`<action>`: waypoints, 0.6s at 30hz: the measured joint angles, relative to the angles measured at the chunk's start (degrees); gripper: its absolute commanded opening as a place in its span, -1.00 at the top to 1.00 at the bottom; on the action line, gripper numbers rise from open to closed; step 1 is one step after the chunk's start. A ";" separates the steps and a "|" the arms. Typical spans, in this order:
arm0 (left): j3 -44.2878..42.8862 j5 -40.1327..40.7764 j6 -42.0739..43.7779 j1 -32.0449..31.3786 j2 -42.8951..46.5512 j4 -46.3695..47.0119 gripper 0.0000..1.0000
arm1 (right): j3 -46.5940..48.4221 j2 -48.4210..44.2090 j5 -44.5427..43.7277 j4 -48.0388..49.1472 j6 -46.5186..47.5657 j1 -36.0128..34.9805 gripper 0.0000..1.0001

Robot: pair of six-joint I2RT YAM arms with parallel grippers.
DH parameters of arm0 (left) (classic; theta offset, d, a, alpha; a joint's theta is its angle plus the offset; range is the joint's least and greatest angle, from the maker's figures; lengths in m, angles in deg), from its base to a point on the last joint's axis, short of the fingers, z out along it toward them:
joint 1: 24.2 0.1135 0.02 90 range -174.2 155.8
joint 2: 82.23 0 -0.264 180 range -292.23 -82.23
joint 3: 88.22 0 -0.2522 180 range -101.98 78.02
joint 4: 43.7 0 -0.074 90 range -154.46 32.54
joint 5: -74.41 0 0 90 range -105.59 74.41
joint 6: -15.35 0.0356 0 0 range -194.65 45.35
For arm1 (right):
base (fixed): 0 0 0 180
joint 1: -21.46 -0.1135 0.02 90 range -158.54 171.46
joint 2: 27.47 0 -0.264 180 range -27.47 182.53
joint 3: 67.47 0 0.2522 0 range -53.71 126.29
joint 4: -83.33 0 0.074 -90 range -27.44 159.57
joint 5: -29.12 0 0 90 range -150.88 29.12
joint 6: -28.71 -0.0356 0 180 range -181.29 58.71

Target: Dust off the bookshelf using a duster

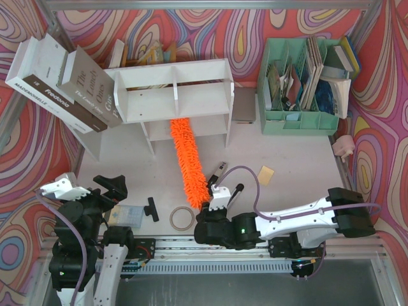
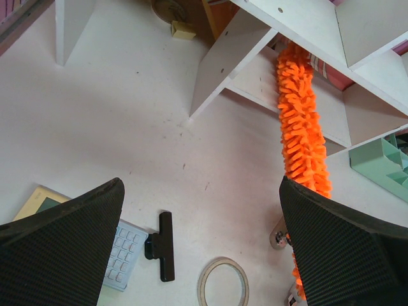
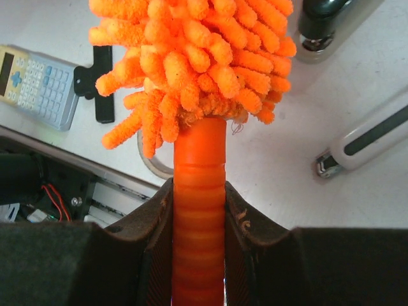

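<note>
- Long fluffy bright orange microfibre duster [image 1: 189, 162]: head laid across the white counter [image 1: 299, 159], tip tucked into the lower tier of the wide white wooden two-tier bookshelf [image 1: 172, 80], close beside a vertical divider.
- Right hand [image 3: 199, 191]: pressed tight on the ribbed orange plastic handle, just below the fluff.
- Left hand [image 2: 201, 213]: spread wide, holding nothing, hovering over the near left of the counter beside a pale blue calculator [image 1: 125, 215] and a black clip [image 1: 152, 208].
- Judged step: sweeping the lower tier.
- For a clean sweep: firm pinch so the thin handle cannot twist; sideways swings from divider to divider; light pressure, with the fluff brushing the board rather than jamming against it.
- Reach deeper toward the back, then draw out slowly.
- Likely risk: shoving the shelf or the leaning books [image 1: 57, 76] at its left.
- Upper tier and top board apparently not yet dusted.
</note>
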 measured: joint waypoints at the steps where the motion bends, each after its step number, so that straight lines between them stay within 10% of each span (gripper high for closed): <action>1: 0.00 0.00 0.00 0.00 0.00 -0.02 -0.97 | 0.24 0.44 0.48 0.48 0.55 0.00 1.00; 18: 0.00 0.24 0.00 0.00 0.11 -0.02 -0.97 | -1.01 -7.23 -2.82 -11.72 -11.28 -0.02 1.00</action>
